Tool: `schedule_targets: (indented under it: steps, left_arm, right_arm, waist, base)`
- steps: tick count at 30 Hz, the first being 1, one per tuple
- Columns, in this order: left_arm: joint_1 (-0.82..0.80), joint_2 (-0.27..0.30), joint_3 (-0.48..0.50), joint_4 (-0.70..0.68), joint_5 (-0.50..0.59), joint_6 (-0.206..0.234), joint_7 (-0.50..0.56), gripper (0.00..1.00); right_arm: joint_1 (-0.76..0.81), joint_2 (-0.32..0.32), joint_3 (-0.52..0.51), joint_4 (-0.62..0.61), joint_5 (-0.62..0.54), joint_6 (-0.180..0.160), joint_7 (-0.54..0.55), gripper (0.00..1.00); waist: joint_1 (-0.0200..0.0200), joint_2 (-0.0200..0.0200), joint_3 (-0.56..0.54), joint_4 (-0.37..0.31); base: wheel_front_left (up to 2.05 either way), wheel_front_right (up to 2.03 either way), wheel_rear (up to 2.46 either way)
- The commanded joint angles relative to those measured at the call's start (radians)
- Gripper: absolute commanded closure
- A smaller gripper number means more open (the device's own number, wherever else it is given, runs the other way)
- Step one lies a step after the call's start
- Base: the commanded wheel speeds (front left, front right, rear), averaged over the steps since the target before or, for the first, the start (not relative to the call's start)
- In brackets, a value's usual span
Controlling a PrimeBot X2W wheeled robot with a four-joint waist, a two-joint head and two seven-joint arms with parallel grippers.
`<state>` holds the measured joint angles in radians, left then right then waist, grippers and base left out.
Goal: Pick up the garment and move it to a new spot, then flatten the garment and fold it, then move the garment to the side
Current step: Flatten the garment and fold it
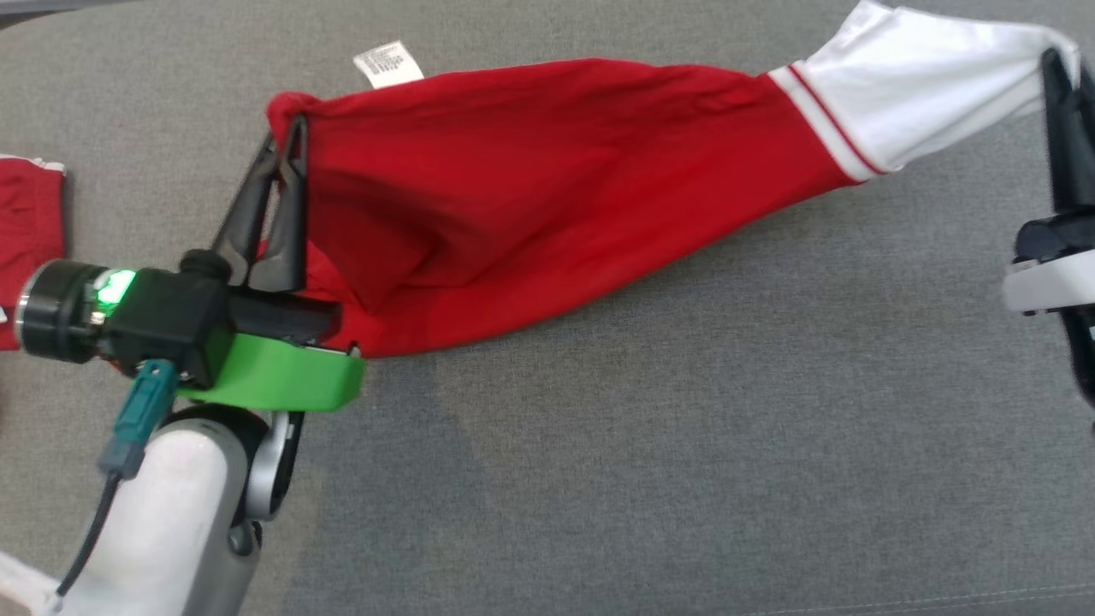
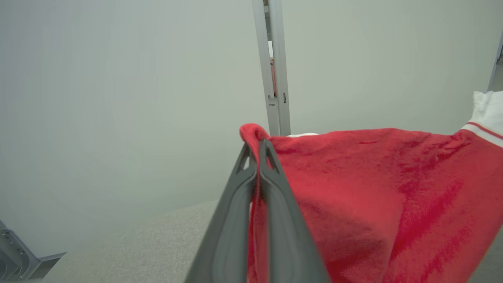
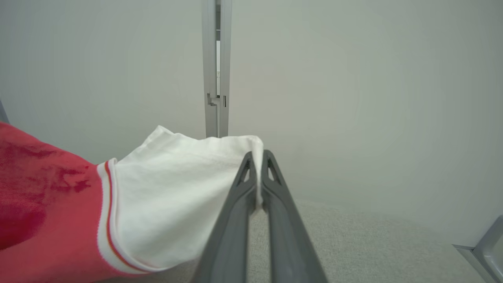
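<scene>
Clamping garment (image 1: 547, 197): left tool (image 1: 287, 141), right tool (image 1: 1055, 67).

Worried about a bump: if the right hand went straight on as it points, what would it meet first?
Past the garment it pinches, the right hand would probably meet the pale wall; distance unclear.

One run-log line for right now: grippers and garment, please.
left gripper: shut on garment, red end | right gripper: shut on garment, white end | garment: spanned between both grippers over grey surface | fold: not yet done
</scene>
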<state>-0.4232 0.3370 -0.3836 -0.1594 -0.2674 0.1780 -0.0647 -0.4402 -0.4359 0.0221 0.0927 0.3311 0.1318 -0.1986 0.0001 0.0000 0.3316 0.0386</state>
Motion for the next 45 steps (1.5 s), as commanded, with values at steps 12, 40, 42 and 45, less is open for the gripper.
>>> schedule_targets:
  steps: [12, 40, 42, 45]
  left_arm:
    - [-0.180, 0.137, 0.151, -0.318, 0.080, 0.031, 0.008, 1.00]
    - [-0.915, -0.052, 0.104, 0.639, -0.054, -0.171, -0.172, 1.00]
    - [-0.938, -0.072, 0.112, 0.750, -0.071, -0.172, -0.181, 1.00]
    - [-0.939, -0.088, 0.128, 0.919, -0.087, -0.173, -0.192, 1.00]
  right_arm:
    - [-0.084, -0.135, -0.297, -0.527, -0.072, -0.002, 0.165, 1.00]
    - [-0.989, -0.054, 0.137, 0.357, 0.099, -0.002, 0.075, 1.00]
    - [-1.021, 0.003, 0.172, 0.459, 0.098, -0.002, 0.047, 1.00]
    - [-1.042, 0.085, 0.233, 0.612, 0.112, -0.002, 0.015, 1.00]
  waist:
    - [-0.0001, 0.0000, -0.121, -0.032]
    - [-0.0001, 0.0000, 0.073, -0.080]
    - [-0.0001, 0.0000, 0.071, -0.096]
    - [-0.0001, 0.0000, 0.065, -0.115]
  base:
    - [0.00, 0.00, 0.00]
    - [0.00, 0.00, 0.00]
    - [0.00, 0.00, 0.00]
    - [0.00, 0.00, 0.00]
